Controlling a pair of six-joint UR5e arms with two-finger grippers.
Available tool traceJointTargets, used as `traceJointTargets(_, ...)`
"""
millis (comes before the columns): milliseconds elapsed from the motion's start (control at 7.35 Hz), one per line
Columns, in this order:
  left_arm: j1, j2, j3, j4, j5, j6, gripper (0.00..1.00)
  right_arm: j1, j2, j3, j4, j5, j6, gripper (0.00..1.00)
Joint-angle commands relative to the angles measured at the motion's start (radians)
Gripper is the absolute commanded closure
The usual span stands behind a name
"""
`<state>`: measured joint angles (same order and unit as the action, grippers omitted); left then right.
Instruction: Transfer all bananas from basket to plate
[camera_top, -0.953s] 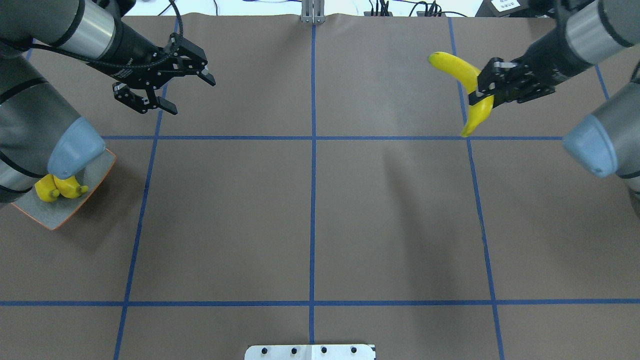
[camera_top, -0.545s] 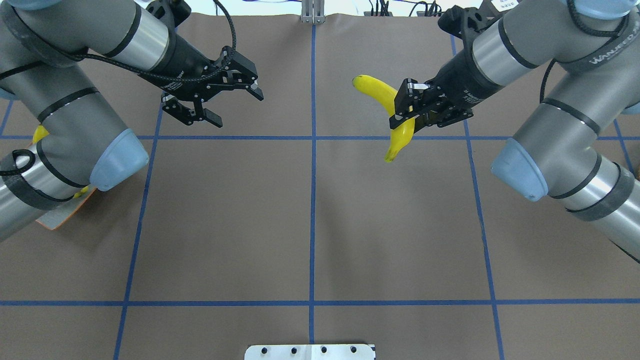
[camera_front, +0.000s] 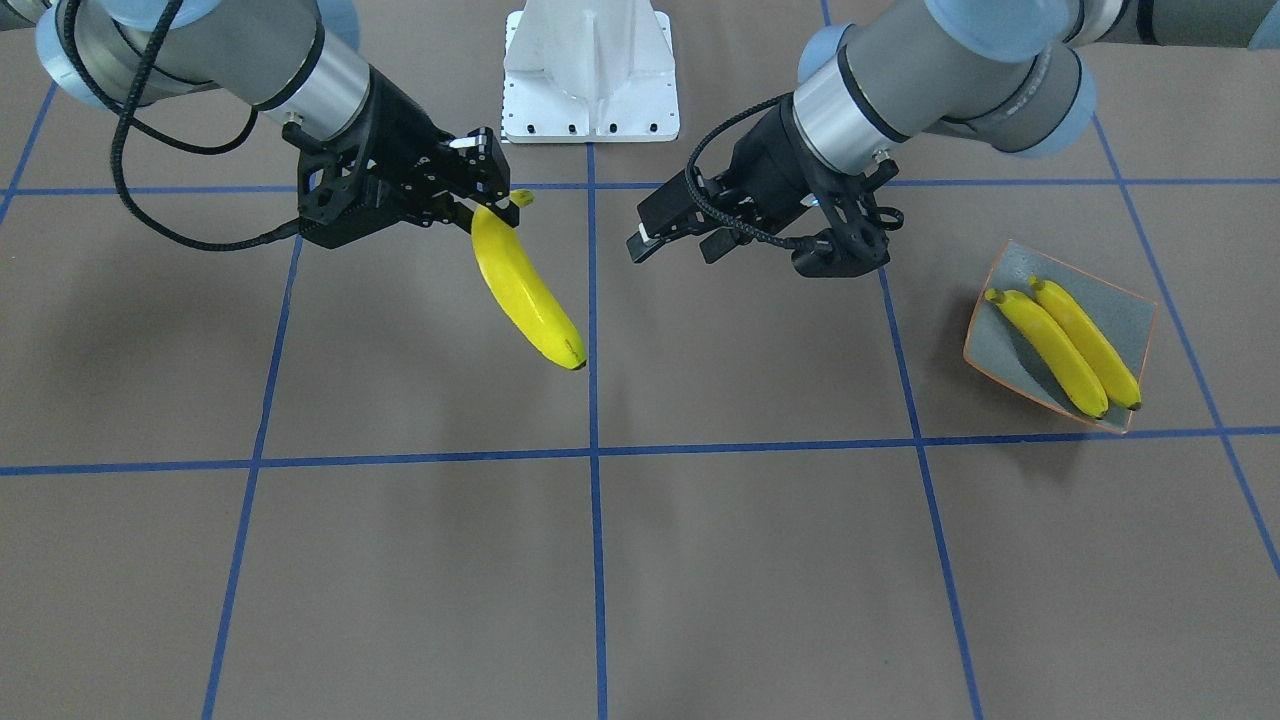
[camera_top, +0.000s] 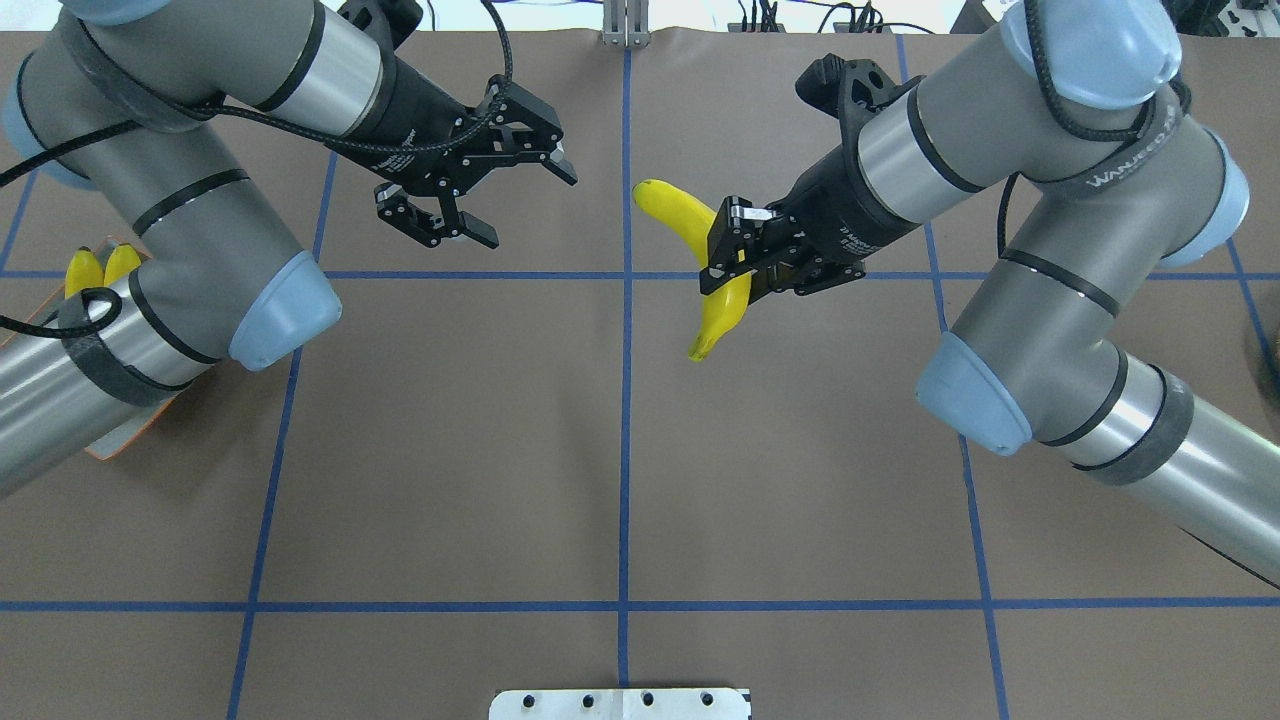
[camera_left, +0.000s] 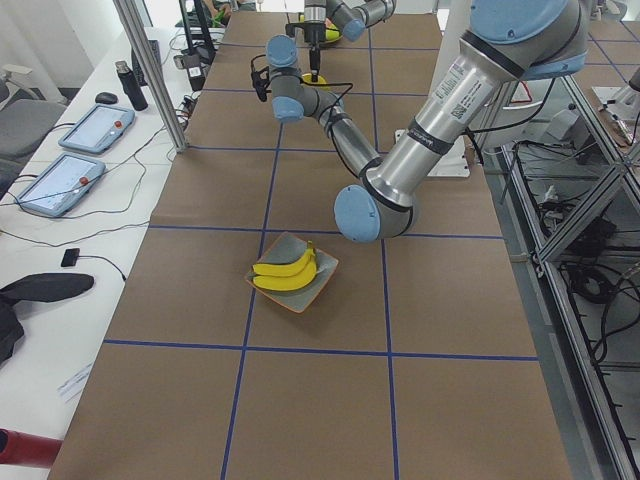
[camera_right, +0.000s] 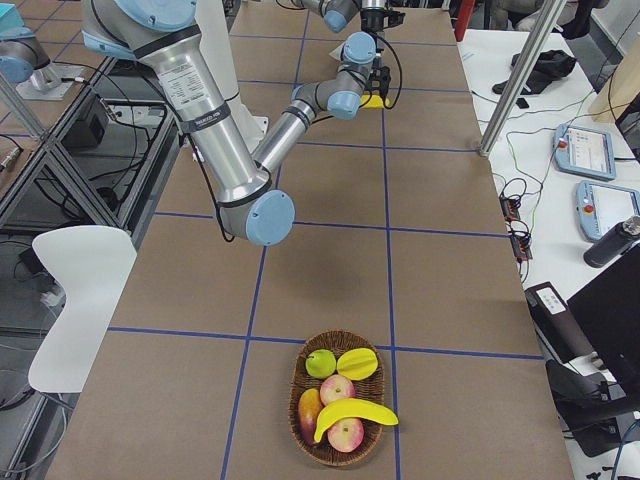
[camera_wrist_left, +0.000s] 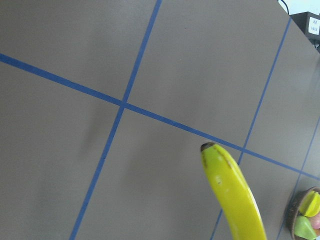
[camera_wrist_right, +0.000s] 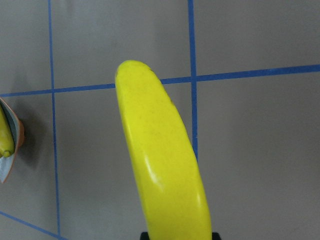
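Observation:
My right gripper (camera_top: 722, 255) is shut on a yellow banana (camera_top: 680, 215) near its stem end and holds it above the table just right of the centre line; it also shows in the front view (camera_front: 525, 290). My left gripper (camera_top: 530, 210) is open and empty, a short way left of the banana's dark tip. Two bananas (camera_front: 1050, 350) lie side by side on the grey plate with the orange rim (camera_front: 1125, 310) at my far left. My left arm hides most of the plate (camera_top: 112, 447) from overhead. Another banana (camera_right: 355, 415) lies in the basket (camera_right: 300, 385).
The wicker basket at my far right also holds apples (camera_right: 337, 388), a green fruit (camera_right: 320, 362) and a yellow-green fruit (camera_right: 357, 362). The white robot base (camera_front: 590, 70) stands at the table's near edge. Blue tape lines cross the brown table.
Both arms have swung toward the table's centre. My right gripper carried the banana leftward. My left gripper moved rightward and stayed open.

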<state>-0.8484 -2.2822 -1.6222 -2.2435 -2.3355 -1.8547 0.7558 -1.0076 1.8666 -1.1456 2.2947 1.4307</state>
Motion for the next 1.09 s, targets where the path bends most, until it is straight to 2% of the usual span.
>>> traceJointTargets(0,0.015,-0.020,0.019,-0.057,0.053,-0.133,0.00,-0.038,0.038,0.006,0.049,-0.114,0.107,1.00)
traceJointTargets(272,0.029,-0.036,0.021,-0.064,0.090,-0.242,0.00,-0.096,0.035,0.049,0.047,-0.275,0.126,1.00)
traceJointTargets(681,0.052,-0.037,0.016,-0.064,0.114,-0.279,0.00,-0.111,0.035,0.054,0.047,-0.320,0.126,1.00)
traceJointTargets(953,0.054,-0.046,0.016,-0.064,0.136,-0.281,0.05,-0.116,0.030,0.059,0.047,-0.330,0.126,1.00)
